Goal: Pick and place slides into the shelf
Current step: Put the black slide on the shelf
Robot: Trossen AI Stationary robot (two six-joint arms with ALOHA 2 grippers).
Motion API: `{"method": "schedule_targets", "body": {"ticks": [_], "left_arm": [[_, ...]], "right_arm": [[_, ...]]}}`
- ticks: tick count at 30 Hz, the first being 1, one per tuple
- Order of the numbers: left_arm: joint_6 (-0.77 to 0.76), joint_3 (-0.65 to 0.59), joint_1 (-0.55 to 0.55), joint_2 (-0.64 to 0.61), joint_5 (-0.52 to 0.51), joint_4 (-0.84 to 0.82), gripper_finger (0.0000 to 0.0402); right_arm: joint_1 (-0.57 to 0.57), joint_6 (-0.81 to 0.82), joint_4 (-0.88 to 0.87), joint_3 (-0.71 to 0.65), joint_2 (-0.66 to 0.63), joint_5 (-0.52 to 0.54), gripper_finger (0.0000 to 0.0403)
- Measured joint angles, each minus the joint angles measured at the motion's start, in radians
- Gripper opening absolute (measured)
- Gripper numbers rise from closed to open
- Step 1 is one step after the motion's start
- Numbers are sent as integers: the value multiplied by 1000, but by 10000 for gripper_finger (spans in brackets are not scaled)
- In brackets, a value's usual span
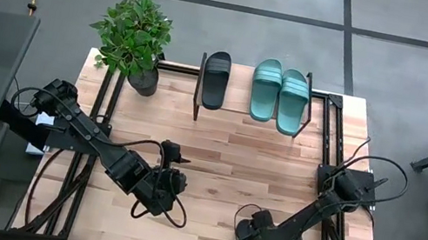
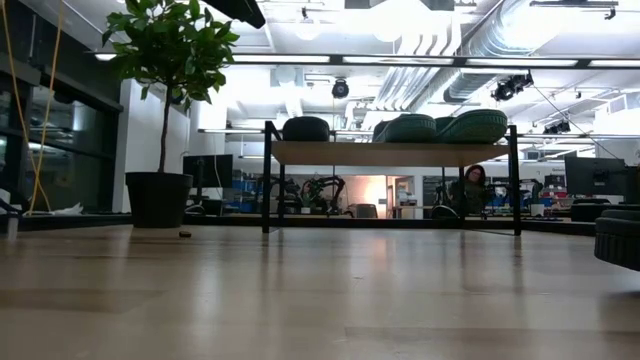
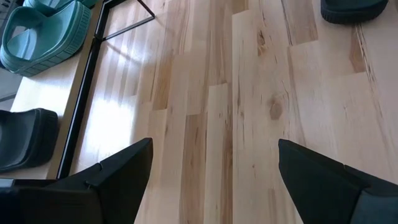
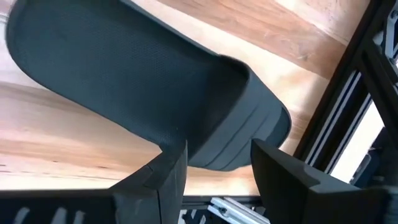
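One black slide (image 1: pixel 215 79) and two teal slides (image 1: pixel 278 96) lie on the shelf (image 1: pixel 236 97) at the table's far side; in the low view they show as humps on its plank (image 2: pixel 400 153). The second black slide (image 4: pixel 124 81) fills the right wrist view; in the high view the right arm hides it. My right gripper (image 1: pixel 259 238) is low, near the table's near edge, and part open at this slide. My left gripper (image 3: pixel 214 180) is open over bare table, left of the middle (image 1: pixel 163 182), touching nothing. My right gripper is at the black slide's strap (image 4: pixel 227 149), not yet pinched between the two fingers, one finger (image 4: pixel 168 171) on the footbed side and the other on the far side of the strap. The fingers lie across the slide. Whether the slide is off the table cannot be told.
A potted plant (image 1: pixel 134 35) stands at the table's far left corner beside the shelf. Black frame rails (image 1: pixel 99 118) run along the table's left and right sides. Bare wood (image 1: pixel 234 159) lies between the grippers and the shelf. A person (image 2: pixel 472 185) sits in the room behind.
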Motion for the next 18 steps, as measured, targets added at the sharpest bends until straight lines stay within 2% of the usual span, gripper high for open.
{"method": "schedule_targets", "body": {"ticks": [7,18], "left_arm": [[-2,0,0,0,0,0,326],[-2,0,0,0,3,1,326]], "right_arm": [[0,1,5,-10,5,15,167],[5,1,16,-60,5,-18,167]]}}
